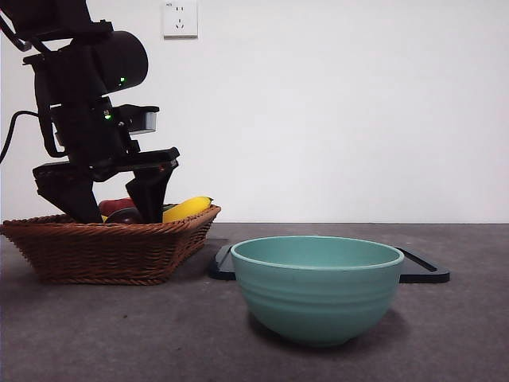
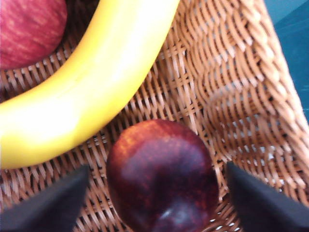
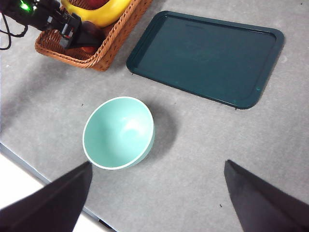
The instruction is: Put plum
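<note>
A grey, faintly speckled table (image 3: 203, 145) carries three things directly on its top: a brown wicker basket (image 1: 111, 247), a dark green flat tray (image 3: 207, 55) and a teal bowl (image 3: 118, 133). The basket stands well in from the table's light edge strip, the tray lies just beside it with a narrow gap between them, and the bowl stands upright nearer that edge, apart from both. In the front view the tray (image 1: 421, 270) shows only as a low dark rim behind the bowl (image 1: 318, 290).
</note>
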Controlling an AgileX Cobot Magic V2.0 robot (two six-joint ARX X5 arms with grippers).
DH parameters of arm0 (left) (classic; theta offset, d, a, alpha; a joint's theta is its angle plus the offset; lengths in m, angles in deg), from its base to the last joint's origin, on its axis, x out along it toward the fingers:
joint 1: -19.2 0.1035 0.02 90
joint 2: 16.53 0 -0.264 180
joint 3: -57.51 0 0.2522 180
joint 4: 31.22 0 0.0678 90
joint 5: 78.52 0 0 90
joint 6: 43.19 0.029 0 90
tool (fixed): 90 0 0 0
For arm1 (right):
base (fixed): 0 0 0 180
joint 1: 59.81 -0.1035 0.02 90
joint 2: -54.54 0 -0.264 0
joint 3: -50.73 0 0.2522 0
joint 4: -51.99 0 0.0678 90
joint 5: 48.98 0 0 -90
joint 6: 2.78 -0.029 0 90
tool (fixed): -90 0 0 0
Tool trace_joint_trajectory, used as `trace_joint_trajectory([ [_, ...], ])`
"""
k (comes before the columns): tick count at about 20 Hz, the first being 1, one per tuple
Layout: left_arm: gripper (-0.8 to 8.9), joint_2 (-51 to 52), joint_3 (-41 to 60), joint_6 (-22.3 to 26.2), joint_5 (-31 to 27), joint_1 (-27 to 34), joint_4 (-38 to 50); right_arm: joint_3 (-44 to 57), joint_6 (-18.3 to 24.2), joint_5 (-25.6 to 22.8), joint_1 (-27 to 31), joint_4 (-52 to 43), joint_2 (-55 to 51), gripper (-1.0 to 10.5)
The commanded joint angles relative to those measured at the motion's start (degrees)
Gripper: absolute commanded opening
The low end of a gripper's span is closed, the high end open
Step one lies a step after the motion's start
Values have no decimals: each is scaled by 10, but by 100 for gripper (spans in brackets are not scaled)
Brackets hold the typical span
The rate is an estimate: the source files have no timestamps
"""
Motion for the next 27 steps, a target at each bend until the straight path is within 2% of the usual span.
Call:
trace_joint_trajectory([
  [1, 290, -14, -13, 4, -2, -3, 0, -11, 4, 0, -2, -5, 3, 437],
  [4, 244, -14, -13, 4, -2, -3, -1, -11, 4, 0, -2, -5, 3, 437],
  [7, 245, 0, -13, 4, -2, -3, -1, -11, 4, 0, -2, -5, 3, 437],
  [13, 245, 106, -22, 4, 1, -24, -9, -11, 4, 0, -2, -5, 3, 437],
  [16, 245, 173, -22, 4, 44, -65, -39, -11, 4, 0, -2, -6, 3, 437],
  [19, 245, 206, -22, 4, 59, -128, -64, -11, 4, 0, -2, -6, 3, 437],
  [24, 245, 183, -22, 7, 59, -239, -60, -11, 4, 0, -2, -5, 2, 437],
  [27, 245, 143, -22, 16, 59, -282, -56, -11, 4, 0, -2, -5, 2, 437],
])
